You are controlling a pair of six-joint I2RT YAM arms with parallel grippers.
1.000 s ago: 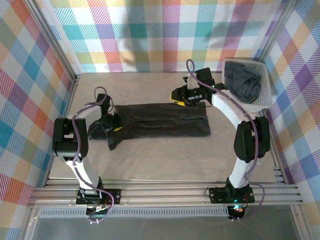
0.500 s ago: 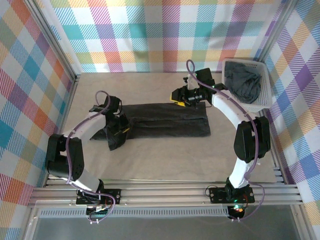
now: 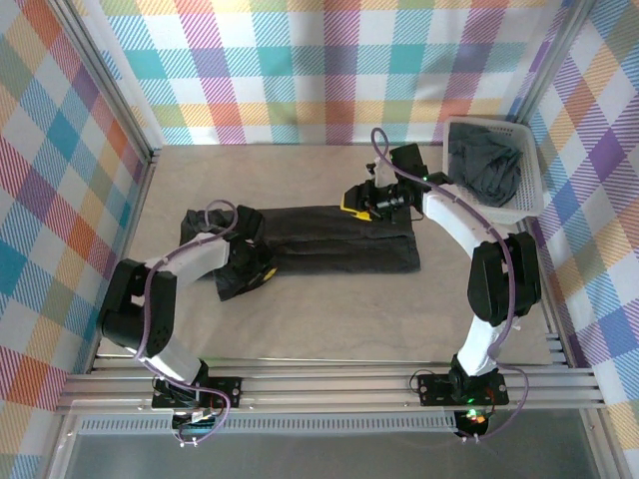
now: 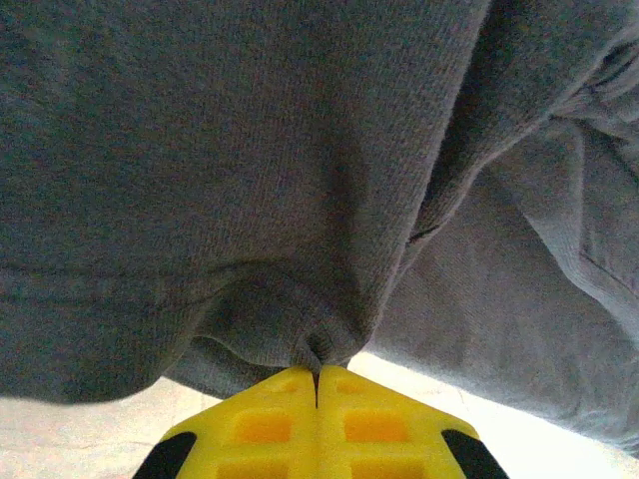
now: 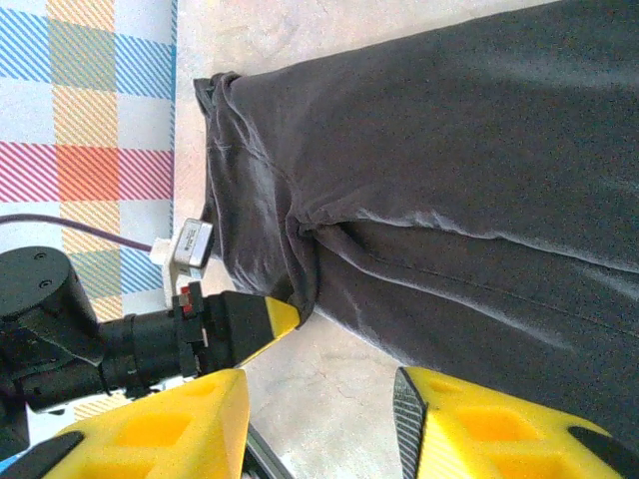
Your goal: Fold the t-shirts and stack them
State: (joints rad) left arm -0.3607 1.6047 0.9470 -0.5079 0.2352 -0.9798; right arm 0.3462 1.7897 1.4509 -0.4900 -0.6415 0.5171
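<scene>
From the top external view you see the trousers (image 3: 334,239) lying as a long dark strip across the middle of the table (image 3: 349,329), their left end bunched and rumpled. Your left gripper (image 3: 263,275) sits low at that bunched end, on the near edge of the cloth. Your right gripper (image 3: 352,204) is at the far edge of the strip, right of its middle. A heap of dark shirts (image 3: 484,165) lies in the white basket (image 3: 532,190) in the far right corner, well apart from the strip. In the left wrist view your left gripper (image 4: 317,387) has its yellow fingertips pressed flat together, with a small pucker of the trousers (image 4: 200,150) pinched at their tip, so the claw is clamped on the cloth. The grey fabric hangs in folds above it, and a pale sliver of table (image 4: 70,434) shows below. In the right wrist view your right gripper (image 5: 319,419) stands with its two yellow fingers (image 5: 150,434) apart and nothing between them but bare table (image 5: 334,374). The trousers lie just beyond, creased along their length. The left gripper (image 5: 262,321) shows there too, its yellow tip touching the trousers' edge, with the plaid wall (image 5: 90,100) behind
</scene>
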